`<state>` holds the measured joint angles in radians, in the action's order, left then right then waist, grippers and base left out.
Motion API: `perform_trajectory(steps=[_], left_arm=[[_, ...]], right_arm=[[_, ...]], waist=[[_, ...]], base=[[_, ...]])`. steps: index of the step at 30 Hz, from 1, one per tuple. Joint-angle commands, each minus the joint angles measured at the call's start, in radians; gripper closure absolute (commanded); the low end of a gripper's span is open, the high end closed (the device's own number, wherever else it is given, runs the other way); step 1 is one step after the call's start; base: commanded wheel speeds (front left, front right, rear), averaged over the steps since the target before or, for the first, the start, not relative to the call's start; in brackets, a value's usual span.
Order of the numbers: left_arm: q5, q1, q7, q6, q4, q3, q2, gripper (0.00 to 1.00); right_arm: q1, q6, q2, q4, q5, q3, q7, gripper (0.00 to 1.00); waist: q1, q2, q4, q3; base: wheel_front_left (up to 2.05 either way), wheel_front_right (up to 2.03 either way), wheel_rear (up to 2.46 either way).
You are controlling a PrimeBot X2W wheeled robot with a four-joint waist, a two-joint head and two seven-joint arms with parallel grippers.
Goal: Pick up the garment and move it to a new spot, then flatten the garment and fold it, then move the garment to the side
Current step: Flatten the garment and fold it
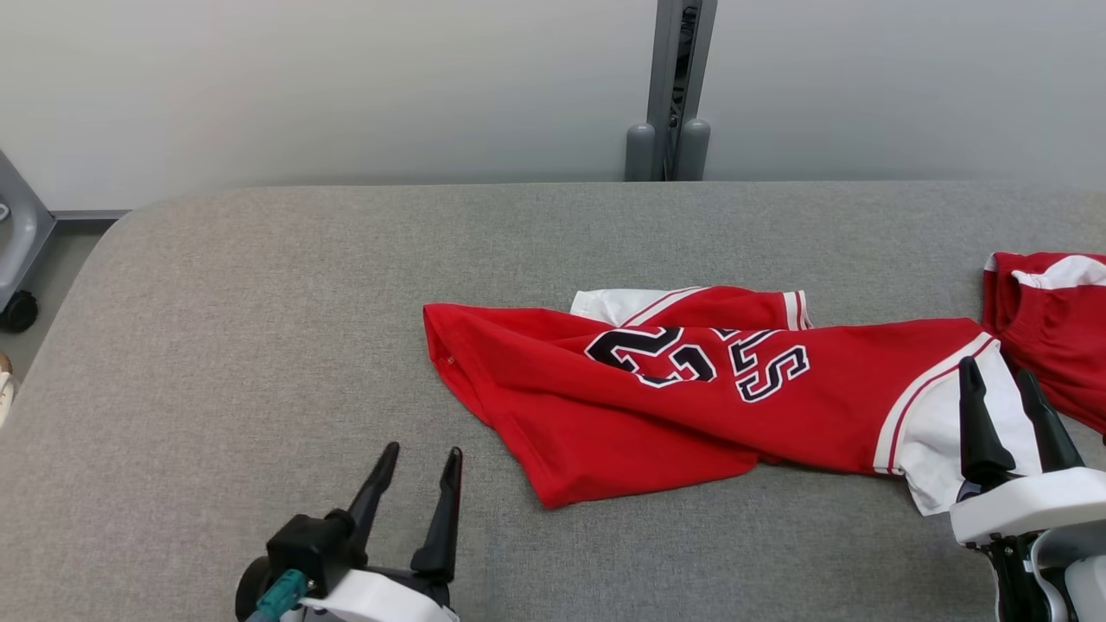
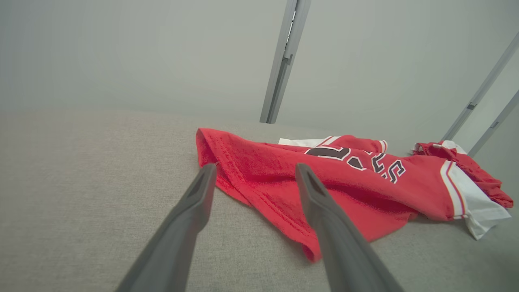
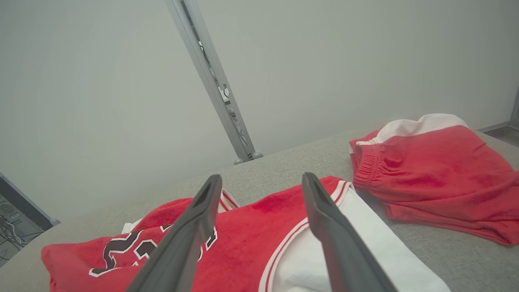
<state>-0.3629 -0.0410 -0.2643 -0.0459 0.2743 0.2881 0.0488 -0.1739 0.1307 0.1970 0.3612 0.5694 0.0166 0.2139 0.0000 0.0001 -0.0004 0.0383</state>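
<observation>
Head view: left gripper (image 1: pixel 423 451) at 8 o'clock of the jersey (image 1: pixel 691 389), right gripper (image 1: pixel 996 370) over its 3 o'clock end, both spread, empty; advise pinching both ends evenly.

A rumpled red jersey (image 1: pixel 691 406) lies on the grey counter (image 1: pixel 259 302), left pincer (image 1: pixel 424 449) parted nearby, right pincer (image 1: pixel 998 367) parted over its white end.

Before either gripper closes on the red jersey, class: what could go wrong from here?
1. The red shorts lie close beside the white end of the jersey, where the right gripper hovers open; it might snag both.
2. The jersey is bunched, so the open left gripper might pinch several layers.
</observation>
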Motion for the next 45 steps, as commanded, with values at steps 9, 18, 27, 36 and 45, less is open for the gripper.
perform_trajectory(steps=[9,18,27,36,45], left_arm=[[0.098,-0.061,0.000,-0.039,0.161,0.129,0.004,0.00],[0.091,-0.174,0.000,-0.067,0.343,0.261,0.004,0.00],[0.024,-0.286,0.000,-0.068,0.409,0.355,0.004,0.00],[0.000,-0.311,0.000,-0.061,0.383,0.362,0.005,1.00],[0.018,-0.284,0.000,-0.047,0.288,0.259,0.004,1.00]], right_arm=[[-0.027,0.000,0.004,0.006,0.007,0.011,0.017,0.00],[-0.057,0.000,0.004,0.014,0.004,0.018,0.026,0.00],[-0.086,0.000,0.002,0.026,0.002,0.033,0.032,0.00],[-0.095,0.000,0.005,0.039,0.002,0.029,0.037,0.00],[-0.092,0.000,0.000,0.059,-0.005,0.026,0.042,0.00]], waist=[[0.0000,-0.0001,-0.020,0.034],[0.0000,-0.0001,-0.044,0.095],[0.0000,-0.0001,-0.073,0.134],[0.0000,-0.0001,-0.081,0.150],[0.0000,-0.0001,-0.056,0.123]], base=[[0.00,0.00,0.00],[0.00,0.00,0.00],[0.00,0.00,0.00],[0.00,0.00,0.00],[0.00,0.00,0.00]])
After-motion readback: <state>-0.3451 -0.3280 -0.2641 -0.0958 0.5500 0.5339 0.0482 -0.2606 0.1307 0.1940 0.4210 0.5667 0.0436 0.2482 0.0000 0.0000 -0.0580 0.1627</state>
